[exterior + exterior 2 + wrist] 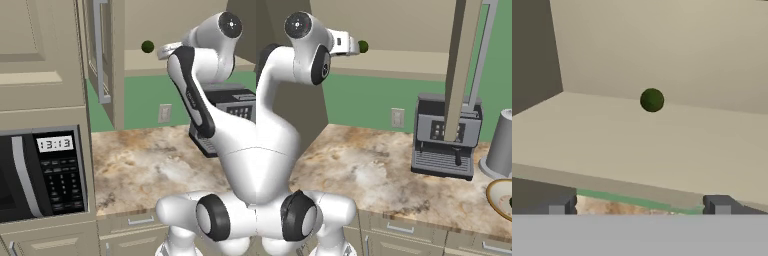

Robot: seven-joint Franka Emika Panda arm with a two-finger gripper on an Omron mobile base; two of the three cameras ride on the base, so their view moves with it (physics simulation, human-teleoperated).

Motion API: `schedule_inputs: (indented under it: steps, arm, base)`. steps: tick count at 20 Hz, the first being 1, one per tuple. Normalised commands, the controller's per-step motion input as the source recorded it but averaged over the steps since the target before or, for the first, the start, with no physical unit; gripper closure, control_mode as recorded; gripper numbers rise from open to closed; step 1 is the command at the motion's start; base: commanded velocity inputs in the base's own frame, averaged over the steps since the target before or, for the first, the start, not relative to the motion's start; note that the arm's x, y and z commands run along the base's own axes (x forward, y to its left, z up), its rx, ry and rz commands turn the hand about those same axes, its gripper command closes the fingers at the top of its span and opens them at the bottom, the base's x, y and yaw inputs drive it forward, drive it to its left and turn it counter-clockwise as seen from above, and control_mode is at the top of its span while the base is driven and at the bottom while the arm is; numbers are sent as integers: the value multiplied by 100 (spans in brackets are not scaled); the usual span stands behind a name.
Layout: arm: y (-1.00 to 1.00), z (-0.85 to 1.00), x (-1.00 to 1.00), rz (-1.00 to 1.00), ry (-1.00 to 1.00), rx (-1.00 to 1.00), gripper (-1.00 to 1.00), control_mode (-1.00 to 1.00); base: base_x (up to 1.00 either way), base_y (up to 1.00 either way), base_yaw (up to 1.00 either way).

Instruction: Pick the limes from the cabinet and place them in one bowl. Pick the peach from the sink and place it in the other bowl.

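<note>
Two dark finger tips (562, 205) rise closest, spread wide with nothing between them; the gripper (639, 206) sits just short of the cabinet shelf (637, 145). Straight ahead, well back on that shelf, rests one lime (652, 100), apart from the fingers. The tan-rimmed bowl (495, 192) lies far below and off to the side; what it holds I cannot tell. Judging from this, most of the task remains. Below the hand spreads a marbled counter (150, 165) against a green wall (371, 100).

Beige cabinet shelf (637, 145) bearing one dark green lime (652, 100), marbled countertop (371, 175) below carrying a grey espresso machine (446, 137)
</note>
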Motion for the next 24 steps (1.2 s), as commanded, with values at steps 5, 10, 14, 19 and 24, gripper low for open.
schedule_inputs:
  steps: [5, 10, 14, 19, 24]
  arm:
    - [3, 2, 43, -3, 2, -6, -100, -100]
    - [17, -4, 35, -2, 0, 0, -100, -100]
    - [1, -12, 39, -7, 3, -2, -100, -100]
    - [-7, -12, 44, -4, 0, -1, -100, -100]
    - [-2, -4, 38, 0, 0, 0, -100, -100]
  base:
    - [0, 0, 0]
    - [0, 0, 0]
    - [0, 0, 0]
    - [0, 0, 0]
    - [0, 0, 0]
